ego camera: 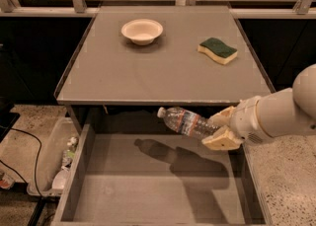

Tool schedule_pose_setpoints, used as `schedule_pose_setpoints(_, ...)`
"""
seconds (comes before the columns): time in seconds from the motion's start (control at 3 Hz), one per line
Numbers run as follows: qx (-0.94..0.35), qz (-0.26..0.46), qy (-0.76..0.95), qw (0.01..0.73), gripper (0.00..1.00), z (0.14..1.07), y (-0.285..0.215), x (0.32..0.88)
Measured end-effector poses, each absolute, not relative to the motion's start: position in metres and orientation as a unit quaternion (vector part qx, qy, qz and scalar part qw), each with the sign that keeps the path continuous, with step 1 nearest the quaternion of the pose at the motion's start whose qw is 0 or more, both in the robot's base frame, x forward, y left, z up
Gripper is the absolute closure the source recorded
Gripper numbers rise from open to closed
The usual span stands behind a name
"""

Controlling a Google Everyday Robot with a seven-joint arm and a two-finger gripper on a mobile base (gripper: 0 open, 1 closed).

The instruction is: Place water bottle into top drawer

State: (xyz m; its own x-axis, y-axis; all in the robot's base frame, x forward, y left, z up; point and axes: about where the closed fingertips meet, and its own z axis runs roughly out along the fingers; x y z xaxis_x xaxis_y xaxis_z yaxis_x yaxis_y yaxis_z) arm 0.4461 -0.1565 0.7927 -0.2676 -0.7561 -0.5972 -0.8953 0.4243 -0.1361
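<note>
Item: water bottle (184,121) held in the air above the open top drawer (148,195), gripper (214,129) at the right.

At far left, a pale bin (47,158) with small objects inside was noted on the speckled floor beside the drawer. The drawer was pulled out under the table (163,77); only shadows were seen on its flat bottom. A cream bowl (141,30) was recorded on the tabletop, left of centre. The bottle was held nearly level, just below the table's front edge, its white cap pointed left and raised slightly. A green and yellow sponge (217,51) was recorded on the table's right side. The gripper's fingers (223,142) were clamped on the bottle's base end, and the white arm (276,114) was extended in from the right edge.
</note>
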Motion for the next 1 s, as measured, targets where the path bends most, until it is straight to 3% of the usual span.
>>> schedule_pose_setpoints(1.0, -0.507, 0.115, 0.804, 0.289, 1.0, 0.678, -0.117, 0.463)
